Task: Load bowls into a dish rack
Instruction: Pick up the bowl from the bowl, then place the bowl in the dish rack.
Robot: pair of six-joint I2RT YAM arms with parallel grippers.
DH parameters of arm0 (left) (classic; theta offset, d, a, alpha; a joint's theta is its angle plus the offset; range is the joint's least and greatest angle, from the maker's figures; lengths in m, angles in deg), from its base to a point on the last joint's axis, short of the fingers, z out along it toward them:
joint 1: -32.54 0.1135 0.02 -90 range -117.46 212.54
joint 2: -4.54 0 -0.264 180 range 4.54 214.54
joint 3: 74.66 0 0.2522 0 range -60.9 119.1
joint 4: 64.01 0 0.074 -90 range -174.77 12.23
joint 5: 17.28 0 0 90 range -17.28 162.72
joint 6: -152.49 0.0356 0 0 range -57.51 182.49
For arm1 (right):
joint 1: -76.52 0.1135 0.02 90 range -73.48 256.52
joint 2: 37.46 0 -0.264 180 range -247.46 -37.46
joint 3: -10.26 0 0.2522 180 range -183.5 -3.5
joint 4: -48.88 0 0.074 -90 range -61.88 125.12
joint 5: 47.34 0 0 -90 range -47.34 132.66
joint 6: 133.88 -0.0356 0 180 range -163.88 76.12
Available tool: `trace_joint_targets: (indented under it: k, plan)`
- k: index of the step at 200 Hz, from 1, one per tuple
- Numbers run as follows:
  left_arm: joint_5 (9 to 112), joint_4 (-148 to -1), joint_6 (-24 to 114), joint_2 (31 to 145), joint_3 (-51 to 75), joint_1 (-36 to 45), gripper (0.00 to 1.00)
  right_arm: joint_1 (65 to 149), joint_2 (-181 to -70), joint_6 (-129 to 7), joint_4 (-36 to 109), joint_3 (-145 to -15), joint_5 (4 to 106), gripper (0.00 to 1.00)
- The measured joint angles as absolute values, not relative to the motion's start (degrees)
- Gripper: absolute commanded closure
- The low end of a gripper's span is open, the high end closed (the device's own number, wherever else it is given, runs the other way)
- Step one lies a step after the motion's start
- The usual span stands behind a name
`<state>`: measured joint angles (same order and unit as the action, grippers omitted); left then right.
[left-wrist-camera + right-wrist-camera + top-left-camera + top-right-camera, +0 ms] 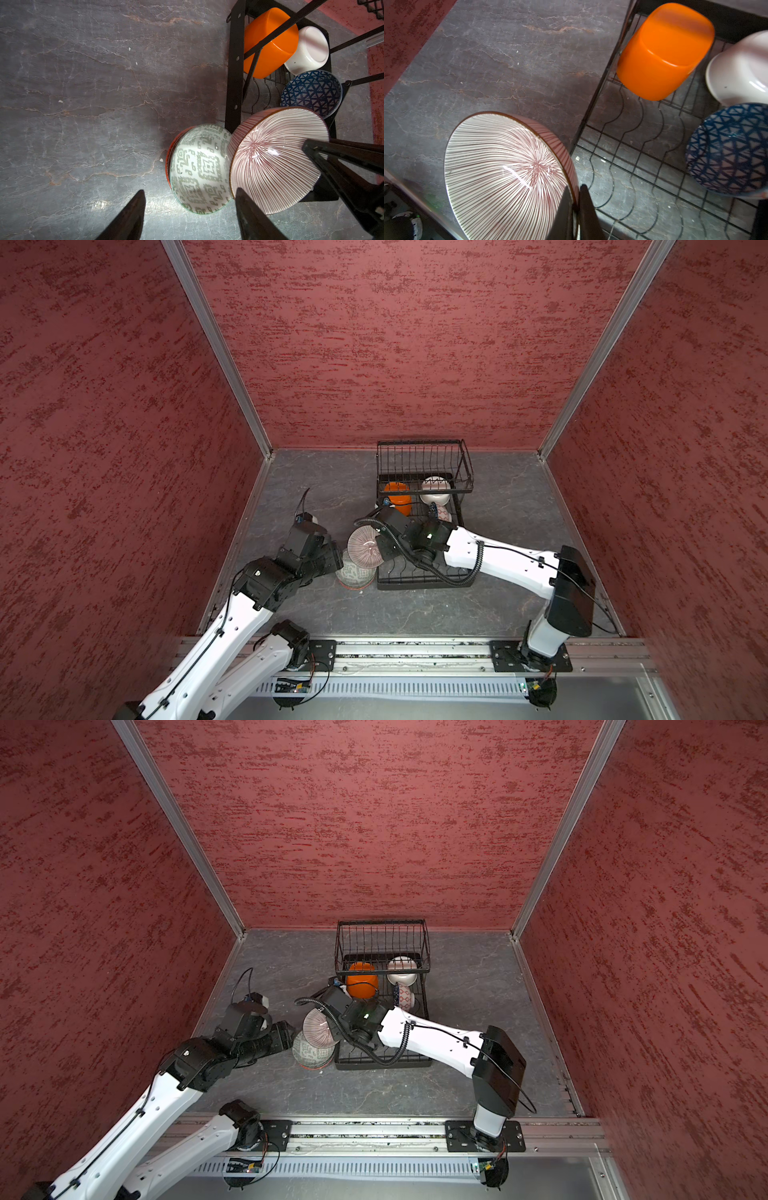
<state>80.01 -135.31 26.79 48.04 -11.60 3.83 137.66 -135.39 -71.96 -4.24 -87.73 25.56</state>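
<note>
The right tool point(575, 188) is pinching the rim of a white ceramic bowl with thin red stripes point(500, 166), one finger inside the rim and one outside, closed tight on it. It is holding this bowl with the inside facing mostly up in both top views point(365, 547). The bowl is hanging at about 8 o'clock of the black wire dish rack point(633, 158), over the rack's long side bar.

The left tool point(190, 190) is hovering with its fingers well apart and gripping nothing. It is at 9 o'clock of a white bowl with a green maze pattern point(199, 166). That bowl is sitting upright on the grey stone-look surface point(316, 472), nested in another bowl with a red-orange outside point(168, 162). Both are just beside the rack's near corner, at 6 o'clock of the striped bowl. The two patterned bowls may be touching, but the views are not settling it.

Inside the rack's base, a plain orange rounded-square bowl point(664, 52) is lying bottom-up toward 11 o'clock. A plain white bowl point(737, 72) is sitting beside it toward 1 o'clock. A white bowl with blue triangles point(726, 149) is standing on edge, nearer than the white one.
</note>
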Motion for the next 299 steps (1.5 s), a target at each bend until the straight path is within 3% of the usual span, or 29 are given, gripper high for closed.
trace_joint_targets:
  k: [59, 146, 299]
  plan:
    - [78.43, -133.03, 27.73, 48.50, -11.60, 4.23, 0.31, 137.66, -131.41, -71.96, -9.92, -87.69, 15.22, 1.00]
    - [75.77, -130.28, 29.63, 48.52, -11.69, 4.27, 0.27, 137.49, -135.30, -74.78, -18.75, -87.42, -0.95, 1.00]
    - [75.57, -129.62, 30.02, 49.07, -11.73, 4.31, 0.27, 136.11, -142.18, -73.33, -18.66, -87.07, -14.53, 1.00]
